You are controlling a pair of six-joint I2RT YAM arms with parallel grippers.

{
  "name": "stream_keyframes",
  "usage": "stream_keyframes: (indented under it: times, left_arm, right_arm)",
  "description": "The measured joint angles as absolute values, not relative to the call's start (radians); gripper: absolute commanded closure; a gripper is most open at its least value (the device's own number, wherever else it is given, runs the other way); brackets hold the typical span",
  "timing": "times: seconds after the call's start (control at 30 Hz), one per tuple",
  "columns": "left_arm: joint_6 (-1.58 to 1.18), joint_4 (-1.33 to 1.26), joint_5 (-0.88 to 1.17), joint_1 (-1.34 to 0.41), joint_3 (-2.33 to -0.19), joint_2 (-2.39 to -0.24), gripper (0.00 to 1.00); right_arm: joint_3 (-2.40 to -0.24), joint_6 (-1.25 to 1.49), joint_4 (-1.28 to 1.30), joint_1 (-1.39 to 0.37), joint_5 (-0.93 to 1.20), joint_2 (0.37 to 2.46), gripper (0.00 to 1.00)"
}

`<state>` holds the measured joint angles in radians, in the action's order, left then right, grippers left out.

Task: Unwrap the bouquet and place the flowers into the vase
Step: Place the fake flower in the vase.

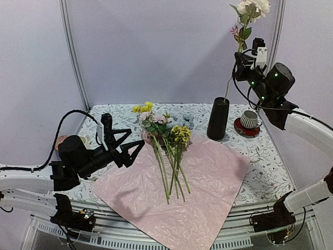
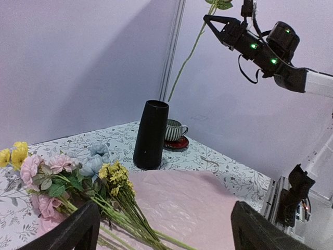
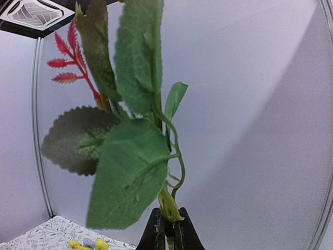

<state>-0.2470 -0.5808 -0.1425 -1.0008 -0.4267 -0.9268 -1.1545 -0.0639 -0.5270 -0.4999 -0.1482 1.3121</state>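
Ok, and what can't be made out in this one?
- Whether the lower end of the cream flower's long green stem is inside the tall matte black vase, and how deep. The vase wall hides it in the top and left wrist views.
- The cream bloom: in the right wrist view it lies beyond the top edge.
- The pinkish round thing at far left: in the top view, the left arm covers most of it.

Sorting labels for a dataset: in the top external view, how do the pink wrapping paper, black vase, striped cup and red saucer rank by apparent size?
1. pink wrapping paper, by far the largest.
2. black vase.
3. striped cup and red saucer: about alike; the cup hides part of the saucer, so unranked.
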Motion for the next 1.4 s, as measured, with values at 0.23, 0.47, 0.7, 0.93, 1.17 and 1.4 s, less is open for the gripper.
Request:
stream_keyframes:
  times: [0.23, 0.47, 0.7, 0.93, 1.17, 1.4]
  left_arm:
    - [-0.255, -0.568, -0.153, -1.0, -0.427, -0.916, 0.11]
    - [-0.255, -0.554, -0.167, -0.998, -0.427, -0.915, 0.11]
    - [-0.255, -0.554, -0.167, -0.994, -0.427, -0.916, 0.11]
    - [-0.259, -0.554, -0.166, -0.993, -0.427, -0.917, 0.11]
    - [-0.262, -0.554, -0.166, -0.992, -0.427, -0.917, 0.11]
    - [-0.263, -0.543, -0.166, -0.992, -0.427, -0.917, 0.11]
  right_arm:
    - [-1.173, -0.032, -0.564, -0.427, -0.103, 1.338, 0.98]
    - [-1.173, 0.031, -0.575, -0.39, -0.065, 1.374, 0.98]
    - [-1.173, 0.069, -0.588, -0.368, -0.045, 1.419, 0.98]
    - [-1.155, 0.128, -0.631, -0.314, -0.015, 1.479, 0.98]
    - [-1.116, 0.248, -0.652, -0.258, 0.044, 1.575, 0.95]
    - [-1.099, 0.299, -0.654, -0.254, 0.09, 1.627, 0.71]
